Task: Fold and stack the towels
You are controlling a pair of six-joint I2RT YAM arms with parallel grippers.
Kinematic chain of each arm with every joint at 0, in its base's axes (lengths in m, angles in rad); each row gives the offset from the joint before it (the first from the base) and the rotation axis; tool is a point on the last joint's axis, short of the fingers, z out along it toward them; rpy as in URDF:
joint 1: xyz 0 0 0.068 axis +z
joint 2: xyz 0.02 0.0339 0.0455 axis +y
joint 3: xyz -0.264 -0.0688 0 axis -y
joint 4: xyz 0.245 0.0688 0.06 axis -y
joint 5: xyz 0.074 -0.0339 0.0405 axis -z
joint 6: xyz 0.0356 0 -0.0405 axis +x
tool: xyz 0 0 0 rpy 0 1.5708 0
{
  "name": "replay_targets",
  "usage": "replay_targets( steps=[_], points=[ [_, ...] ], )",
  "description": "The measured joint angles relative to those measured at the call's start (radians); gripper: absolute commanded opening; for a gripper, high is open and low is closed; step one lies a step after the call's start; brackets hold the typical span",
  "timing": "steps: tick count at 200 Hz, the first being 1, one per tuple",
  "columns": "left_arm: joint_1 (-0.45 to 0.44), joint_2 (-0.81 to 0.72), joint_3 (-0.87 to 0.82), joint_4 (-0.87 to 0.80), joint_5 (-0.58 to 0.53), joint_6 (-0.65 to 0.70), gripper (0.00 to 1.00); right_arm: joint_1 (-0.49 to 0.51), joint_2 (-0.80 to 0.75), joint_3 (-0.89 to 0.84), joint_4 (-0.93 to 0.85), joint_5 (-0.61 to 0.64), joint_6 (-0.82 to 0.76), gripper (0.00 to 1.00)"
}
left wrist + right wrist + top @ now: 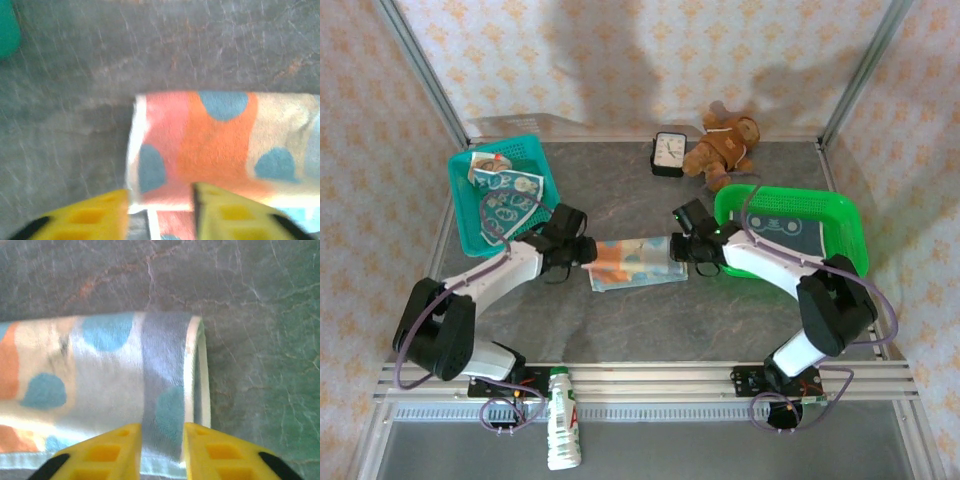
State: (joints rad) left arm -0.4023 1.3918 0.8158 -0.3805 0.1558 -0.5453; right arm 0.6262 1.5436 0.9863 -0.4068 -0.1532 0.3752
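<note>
Lying folded in the middle of the desk (pixel 620 320), the dotted towel (pixel 638 262) is stretching between both claws. Wrist views are revealing what the top view is blurring: the left claw (pixel 160 200) and right claw (pixel 162 432) are standing parted, each straddling a towel end. Open grey desk is spreading toward the near edge; a teal basket (pixel 505 144) and green basket (pixel 785 190) are flanking.
</note>
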Motion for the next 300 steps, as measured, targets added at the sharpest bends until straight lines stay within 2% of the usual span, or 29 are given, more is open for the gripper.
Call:
replay_targets(
  steps=[40, 80, 119, 156, 231, 263, 284, 300],
  points=[
    [-0.041, -0.072, -0.054, 0.003, -0.004, -0.068, 0.56, 0.008, -0.017, -0.006, -0.011, 0.022, 0.042, 0.35],
    [-0.024, -0.007, -0.042, 0.002, -0.002, -0.092, 0.42, 0.008, 0.033, 0.008, -0.029, 0.013, 0.103, 0.3],
    [0.009, 0.109, -0.025, 0.0, 0.005, -0.09, 0.41, 0.008, 0.077, 0.008, -0.025, -0.028, 0.168, 0.28],
    [0.038, 0.133, -0.022, 0.0, 0.021, -0.082, 0.38, 0.008, 0.092, 0.006, -0.019, -0.046, 0.206, 0.28],
    [0.039, 0.174, -0.014, 0.009, 0.047, -0.056, 0.34, 0.008, 0.122, -0.006, -0.018, -0.054, 0.251, 0.27],
    [0.045, 0.18, -0.011, 0.01, 0.054, -0.056, 0.31, 0.008, 0.135, -0.013, -0.02, -0.052, 0.261, 0.29],
    [0.045, 0.18, -0.011, 0.01, 0.054, -0.056, 0.26, 0.008, 0.135, -0.014, -0.021, -0.049, 0.262, 0.22],
    [0.045, 0.182, -0.011, 0.016, 0.06, -0.055, 0.18, 0.008, 0.135, -0.014, -0.02, -0.051, 0.27, 0.09]
  ],
)
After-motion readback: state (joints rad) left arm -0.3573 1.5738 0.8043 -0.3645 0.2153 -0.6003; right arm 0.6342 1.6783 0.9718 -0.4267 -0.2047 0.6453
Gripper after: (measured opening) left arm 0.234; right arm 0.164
